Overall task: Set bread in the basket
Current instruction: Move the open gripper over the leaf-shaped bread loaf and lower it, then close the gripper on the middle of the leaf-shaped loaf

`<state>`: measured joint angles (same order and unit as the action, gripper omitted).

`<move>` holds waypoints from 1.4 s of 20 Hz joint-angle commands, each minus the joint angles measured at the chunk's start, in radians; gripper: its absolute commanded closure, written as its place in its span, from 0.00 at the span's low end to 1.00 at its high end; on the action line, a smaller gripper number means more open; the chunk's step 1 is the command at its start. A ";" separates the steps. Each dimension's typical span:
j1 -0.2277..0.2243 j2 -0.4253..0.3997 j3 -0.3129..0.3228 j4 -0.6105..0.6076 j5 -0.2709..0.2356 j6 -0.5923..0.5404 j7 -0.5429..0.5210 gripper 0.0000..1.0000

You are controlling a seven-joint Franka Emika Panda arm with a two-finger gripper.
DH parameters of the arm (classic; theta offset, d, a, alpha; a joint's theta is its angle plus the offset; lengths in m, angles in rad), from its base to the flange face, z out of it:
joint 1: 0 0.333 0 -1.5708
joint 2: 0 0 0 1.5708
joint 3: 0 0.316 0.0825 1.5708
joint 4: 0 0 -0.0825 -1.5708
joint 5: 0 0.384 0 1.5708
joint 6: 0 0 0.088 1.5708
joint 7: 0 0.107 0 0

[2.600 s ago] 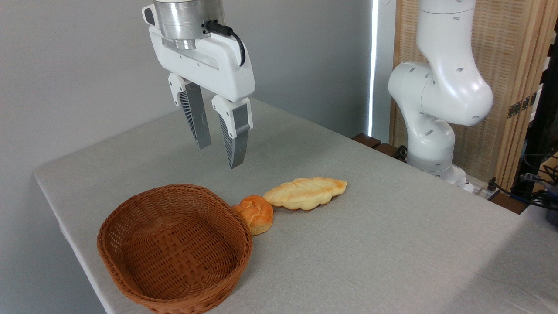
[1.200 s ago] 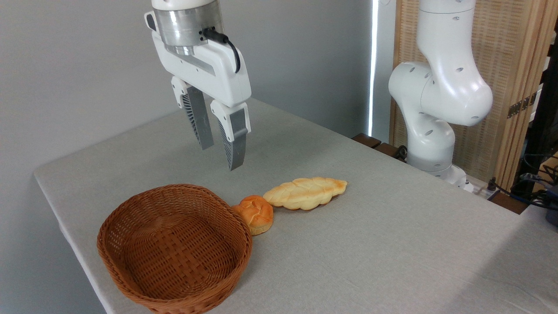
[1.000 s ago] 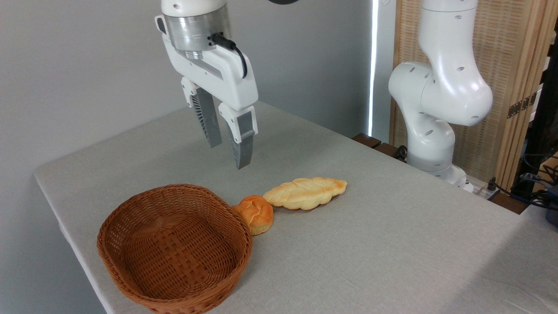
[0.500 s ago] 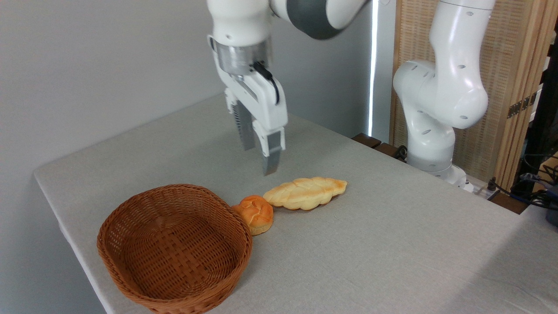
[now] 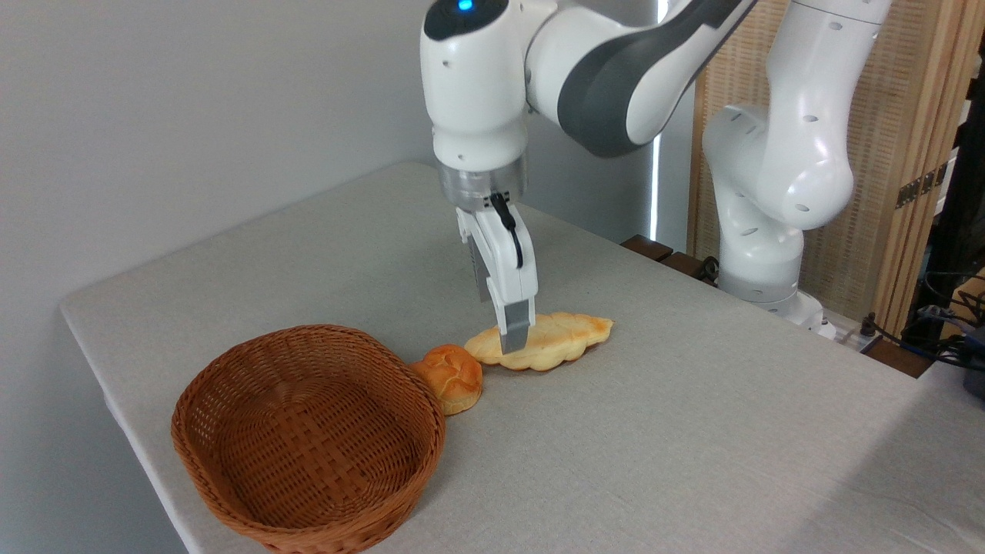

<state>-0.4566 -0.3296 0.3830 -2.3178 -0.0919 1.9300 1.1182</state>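
The bread, a long pale golden braided loaf, lies flat on the grey table to the right of the small bun. My gripper points straight down over the loaf's left-middle part and is seen nearly edge-on. Its near finger overlaps the loaf in the picture, while the far finger is mostly hidden behind it. The fingers stand apart and hold nothing. The basket, oval brown wicker, sits at the front left with nothing in it, well left of and below the gripper.
A small round orange-brown bun rests against the basket's right rim, almost touching the loaf's left tip. The arm's white base stands at the back right. The table's left edge runs close past the basket.
The gripper has swung right from above the basket's far side, turned edge-on to the camera and dropped down to the loaf. Bread, bun and basket have not moved.
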 commanded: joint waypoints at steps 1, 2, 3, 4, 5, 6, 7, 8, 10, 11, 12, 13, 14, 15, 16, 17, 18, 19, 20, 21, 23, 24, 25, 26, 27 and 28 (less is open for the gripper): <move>-0.028 -0.034 0.017 -0.038 0.021 0.037 0.011 0.00; -0.028 -0.032 0.017 -0.040 0.021 0.044 0.011 0.00; -0.030 -0.031 0.017 -0.041 0.021 0.053 0.009 0.00; -0.031 -0.029 0.017 -0.045 0.021 0.063 0.009 0.00; -0.034 -0.029 0.017 -0.054 0.021 0.070 0.011 0.00; -0.036 -0.029 0.017 -0.058 0.021 0.073 0.011 0.00; -0.037 -0.029 0.017 -0.064 0.023 0.073 0.011 0.00; -0.037 -0.029 0.017 -0.068 0.023 0.073 0.012 0.00; -0.037 -0.028 0.017 -0.072 0.023 0.075 0.012 0.00; -0.037 -0.028 0.017 -0.074 0.023 0.078 0.012 0.00; -0.039 -0.026 0.017 -0.075 0.024 0.084 0.012 0.00; -0.042 -0.026 0.017 -0.081 0.023 0.095 0.012 0.00; -0.042 -0.026 0.017 -0.089 0.024 0.104 0.012 0.00; -0.043 -0.026 0.017 -0.094 0.024 0.107 0.012 0.00; -0.043 -0.026 0.017 -0.100 0.030 0.107 0.015 0.00; -0.042 -0.026 0.017 -0.107 0.044 0.107 0.023 0.00; -0.042 -0.026 0.017 -0.114 0.055 0.107 0.032 0.00; -0.042 -0.026 0.017 -0.117 0.057 0.107 0.032 0.00; -0.043 -0.026 0.017 -0.118 0.057 0.107 0.032 0.00; -0.043 -0.026 0.017 -0.118 0.057 0.107 0.032 0.00; -0.043 -0.026 0.017 -0.123 0.057 0.107 0.032 0.00; -0.043 -0.026 0.017 -0.127 0.057 0.107 0.032 0.00; -0.043 -0.026 0.017 -0.132 0.057 0.107 0.032 0.00; -0.043 -0.026 0.017 -0.140 0.058 0.107 0.034 0.00; -0.043 -0.026 0.017 -0.146 0.058 0.107 0.034 0.00; -0.043 -0.025 0.017 -0.153 0.060 0.107 0.034 0.00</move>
<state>-0.4823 -0.3300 0.3830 -2.4320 -0.0519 2.0127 1.1374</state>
